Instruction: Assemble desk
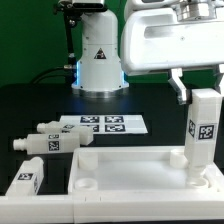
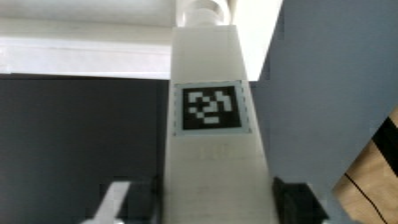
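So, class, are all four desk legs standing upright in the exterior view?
No, only the leg in the gripper stands upright at the tabletop; the other legs lie flat on the table.

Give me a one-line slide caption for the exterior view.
Gripper around an upright leg on the tabletop; three other legs lie at the left.

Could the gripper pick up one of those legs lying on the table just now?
Probably not at once: the gripper straddles an upright leg at the tabletop corner. The lying legs themselves are uncovered.
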{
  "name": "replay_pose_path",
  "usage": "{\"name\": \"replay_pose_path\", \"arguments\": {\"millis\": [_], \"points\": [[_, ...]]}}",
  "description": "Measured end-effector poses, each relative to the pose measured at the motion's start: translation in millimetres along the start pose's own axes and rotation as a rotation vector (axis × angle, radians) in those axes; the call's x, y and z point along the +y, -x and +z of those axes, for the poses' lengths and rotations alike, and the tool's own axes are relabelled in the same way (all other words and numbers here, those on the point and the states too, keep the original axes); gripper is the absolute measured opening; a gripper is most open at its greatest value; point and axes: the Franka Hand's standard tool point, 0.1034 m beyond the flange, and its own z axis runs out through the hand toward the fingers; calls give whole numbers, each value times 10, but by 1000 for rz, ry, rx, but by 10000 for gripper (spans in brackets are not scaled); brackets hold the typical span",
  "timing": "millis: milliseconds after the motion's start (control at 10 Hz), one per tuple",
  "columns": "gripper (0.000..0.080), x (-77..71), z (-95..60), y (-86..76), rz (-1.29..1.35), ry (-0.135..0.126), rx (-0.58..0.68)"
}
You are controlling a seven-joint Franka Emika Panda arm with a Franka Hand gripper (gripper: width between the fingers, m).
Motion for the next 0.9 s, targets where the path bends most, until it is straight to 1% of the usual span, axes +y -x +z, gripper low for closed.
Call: {"name": "replay_pose_path", "arguments": {"millis": [200,300,600,900], "points": [[285,4,59,43,1,1,-9],[285,-34,70,44,-2,-1,-4],[285,-86,71,24,-9,-4,19],[285,-79,70,26,-14,-4,41]]}}
